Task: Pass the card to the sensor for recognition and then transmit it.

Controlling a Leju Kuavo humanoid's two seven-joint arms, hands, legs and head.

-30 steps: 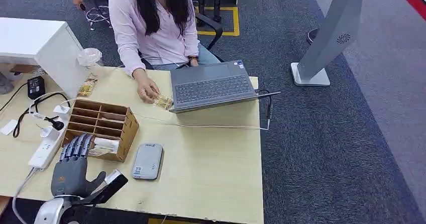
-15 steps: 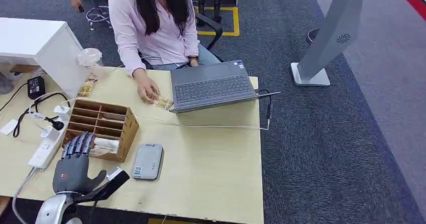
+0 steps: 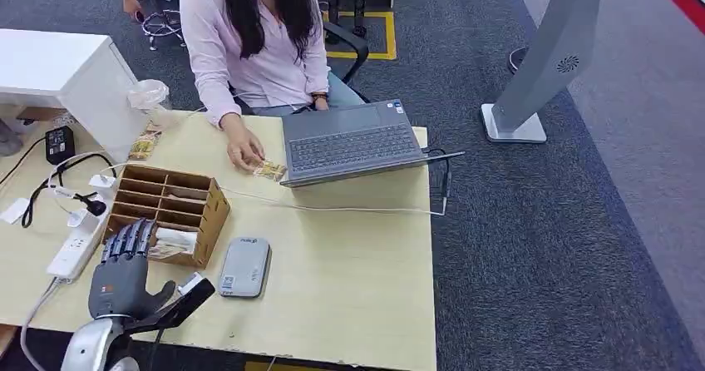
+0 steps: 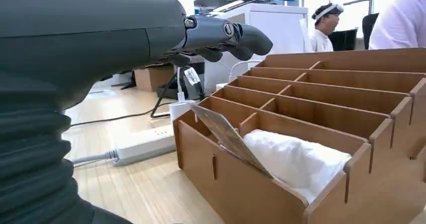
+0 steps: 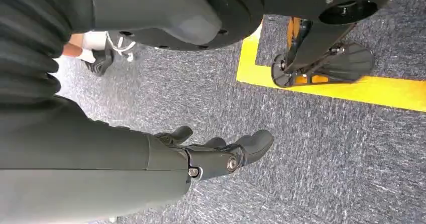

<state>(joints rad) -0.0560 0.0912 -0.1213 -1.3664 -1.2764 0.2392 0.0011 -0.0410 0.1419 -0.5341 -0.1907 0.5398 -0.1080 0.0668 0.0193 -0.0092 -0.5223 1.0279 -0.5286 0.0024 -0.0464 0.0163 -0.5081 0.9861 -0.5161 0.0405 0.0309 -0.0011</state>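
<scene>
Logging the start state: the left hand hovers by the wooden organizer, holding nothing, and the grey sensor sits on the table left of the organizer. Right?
One slip: the head view shows the sensor right of the organizer, not left. The rest holds: the left hand hovers by the organizer, holding nothing.

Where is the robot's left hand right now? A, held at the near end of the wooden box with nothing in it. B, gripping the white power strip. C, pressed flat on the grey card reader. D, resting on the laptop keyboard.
A: the left hand hovers open at the near end of the wooden box, beside the grey card reader, holding nothing.
</scene>
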